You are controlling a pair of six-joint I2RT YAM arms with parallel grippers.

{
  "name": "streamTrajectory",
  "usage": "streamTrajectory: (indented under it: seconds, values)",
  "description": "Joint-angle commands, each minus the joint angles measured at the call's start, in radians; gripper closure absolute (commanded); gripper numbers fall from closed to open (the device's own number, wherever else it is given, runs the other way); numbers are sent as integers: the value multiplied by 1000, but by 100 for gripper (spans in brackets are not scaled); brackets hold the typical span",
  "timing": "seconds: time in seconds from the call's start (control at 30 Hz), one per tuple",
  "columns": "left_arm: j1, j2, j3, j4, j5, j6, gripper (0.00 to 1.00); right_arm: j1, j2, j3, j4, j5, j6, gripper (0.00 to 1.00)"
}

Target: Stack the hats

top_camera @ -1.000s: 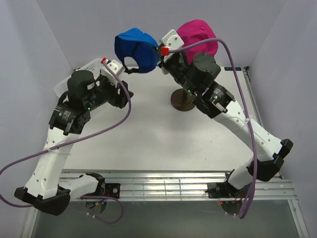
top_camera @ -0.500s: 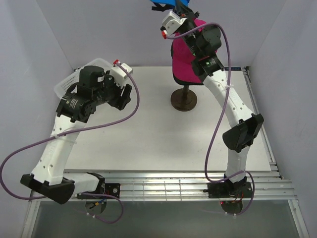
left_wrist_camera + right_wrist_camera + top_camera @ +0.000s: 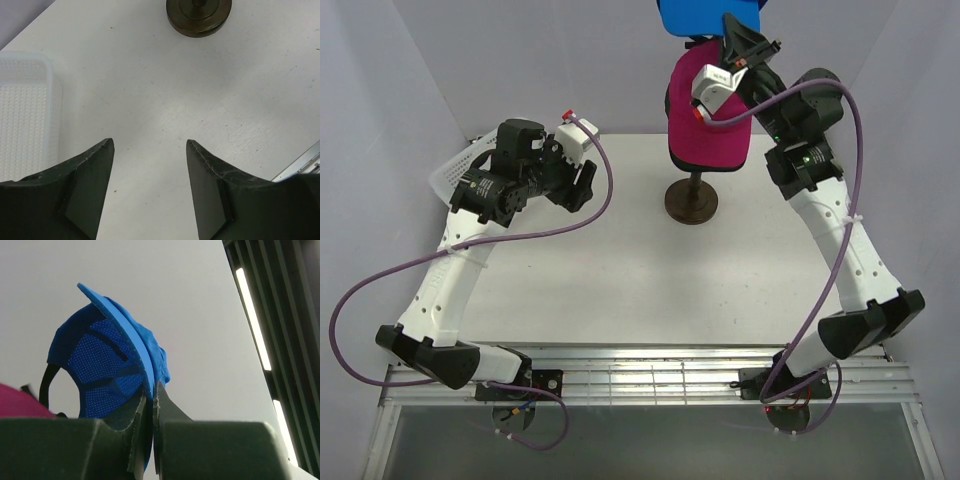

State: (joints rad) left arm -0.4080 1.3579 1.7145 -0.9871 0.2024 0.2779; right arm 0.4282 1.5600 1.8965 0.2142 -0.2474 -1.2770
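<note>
The bright blue cap (image 3: 705, 15) hangs at the top edge of the top view, just above the magenta cap (image 3: 703, 125). My right gripper (image 3: 745, 40) is shut on the blue cap's brim (image 3: 135, 347), seen edge-on between its fingers in the right wrist view. The magenta cap sits on the stand (image 3: 692, 200), and a corner of it shows in the right wrist view (image 3: 20, 400). My left gripper (image 3: 585, 185) is open and empty above the table (image 3: 150, 150). The black and green caps are out of view.
A white mesh basket (image 3: 455, 172) sits at the table's back left behind my left arm, also in the left wrist view (image 3: 25, 115). The dark round stand base (image 3: 199, 15) is ahead of the left gripper. White walls enclose the table.
My right arm has lifted the blue cap from beside the magenta cap to above it, at the top of the view. My left arm has moved only a little, open.
</note>
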Motion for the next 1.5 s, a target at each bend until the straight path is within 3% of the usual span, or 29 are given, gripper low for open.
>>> streamTrajectory:
  seconds: [0.0, 0.37, 0.87, 1.23, 1.47]
  values:
    - [0, -20, 31, -1, 35, -5, 30, 1, -90, -153, -1, 14, -108, 92]
    - [8, -14, 27, -2, 60, -5, 30, 3, -236, -347, -52, -7, -162, 92]
    - [8, 17, 11, 7, 87, -6, 30, 18, -380, -614, 59, 92, -153, 92]
    - [2, 145, 48, 91, 230, -42, 30, 60, -416, -801, 122, 132, -108, 92]
    - [-8, 247, 157, 96, 267, -52, 31, 60, -440, -852, 73, 112, -52, 92]
